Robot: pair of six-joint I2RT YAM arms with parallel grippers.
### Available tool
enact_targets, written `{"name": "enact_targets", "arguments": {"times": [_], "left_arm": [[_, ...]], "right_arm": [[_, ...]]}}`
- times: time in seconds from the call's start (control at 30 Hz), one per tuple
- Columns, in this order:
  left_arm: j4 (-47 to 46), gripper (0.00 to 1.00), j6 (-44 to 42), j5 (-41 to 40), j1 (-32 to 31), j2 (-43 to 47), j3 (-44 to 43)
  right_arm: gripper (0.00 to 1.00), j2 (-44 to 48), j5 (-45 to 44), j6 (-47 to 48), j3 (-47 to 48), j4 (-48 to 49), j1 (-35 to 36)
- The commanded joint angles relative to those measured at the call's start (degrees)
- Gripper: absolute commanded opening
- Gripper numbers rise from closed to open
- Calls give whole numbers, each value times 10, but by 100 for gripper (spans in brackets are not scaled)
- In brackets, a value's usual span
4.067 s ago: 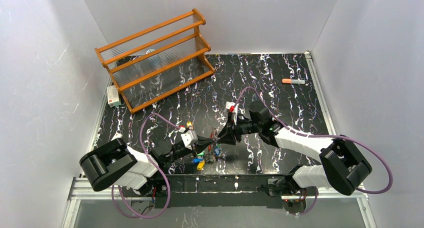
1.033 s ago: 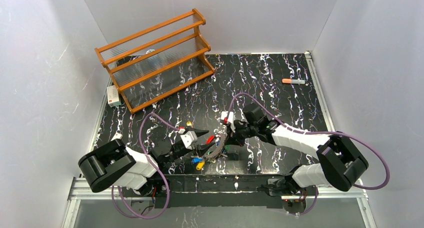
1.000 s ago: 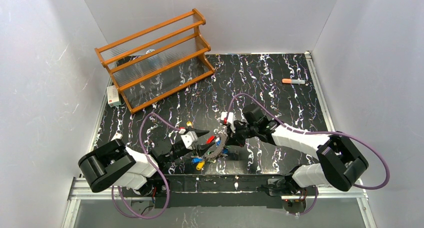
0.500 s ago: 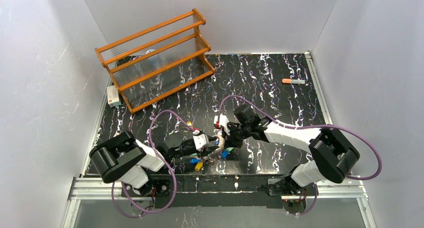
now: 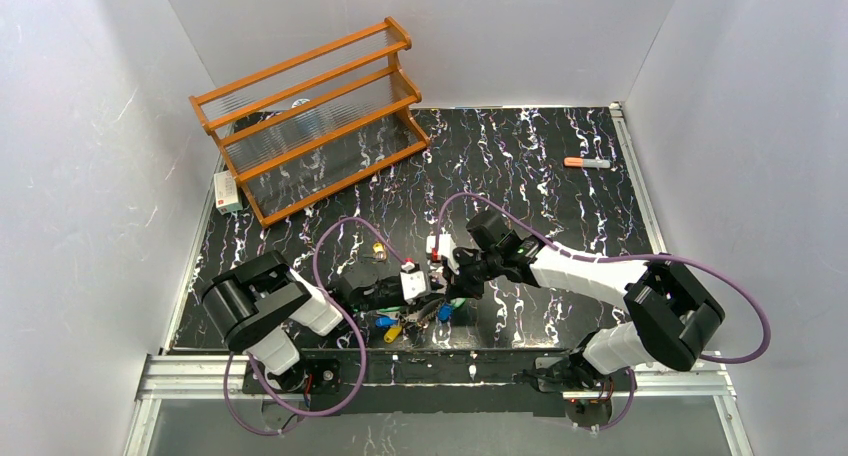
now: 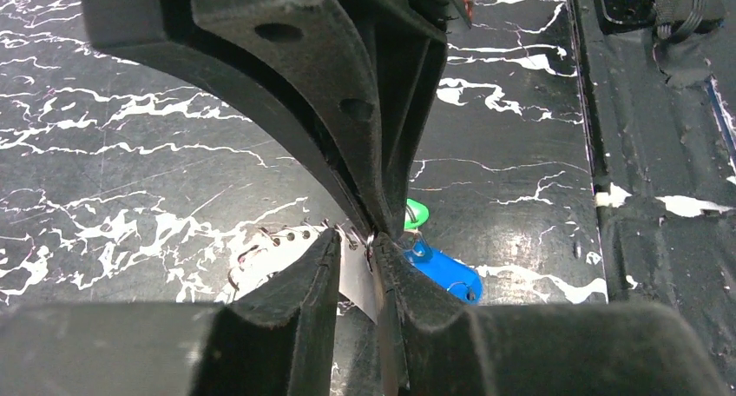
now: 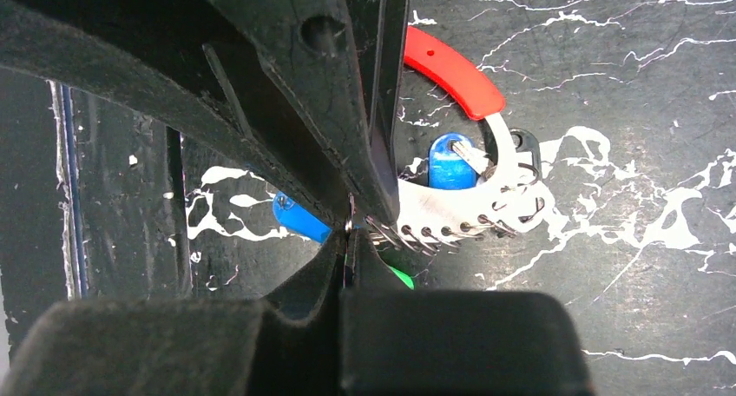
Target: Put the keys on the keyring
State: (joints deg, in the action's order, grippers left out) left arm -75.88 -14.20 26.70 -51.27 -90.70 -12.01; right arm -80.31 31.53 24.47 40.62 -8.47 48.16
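Red-arced keyring (image 7: 447,70) among blue keys (image 7: 449,170)

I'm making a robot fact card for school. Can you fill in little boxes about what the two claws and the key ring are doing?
table: black with white streaks
key ring: held just above the table, white band with a red part
left claw: pinches the ring's white band
right claw: shut, tips at the ring's wire loops
keys: blue tag inside the ring's curve, green tag beside it
far off: wooden rack, orange-capped pen
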Motion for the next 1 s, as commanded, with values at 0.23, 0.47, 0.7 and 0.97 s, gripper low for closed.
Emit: {"name": "enact_targets", "arguments": {"times": [0.23, 0.47, 0.7, 0.97], "left_arm": [[91, 12, -55, 27, 0, -1, -40], [138, 9, -73, 24, -1, 2, -55], [206, 7, -99, 9, -1, 20, -69], [220, 0, -97, 0, -1, 18, -77]], "right_arm": [[1, 15, 15, 11, 22, 2, 14], [1, 19, 7, 15, 24, 0, 17], [1, 21, 5, 19, 28, -1, 20], [1, 23, -5, 20, 30, 2, 22]]}}
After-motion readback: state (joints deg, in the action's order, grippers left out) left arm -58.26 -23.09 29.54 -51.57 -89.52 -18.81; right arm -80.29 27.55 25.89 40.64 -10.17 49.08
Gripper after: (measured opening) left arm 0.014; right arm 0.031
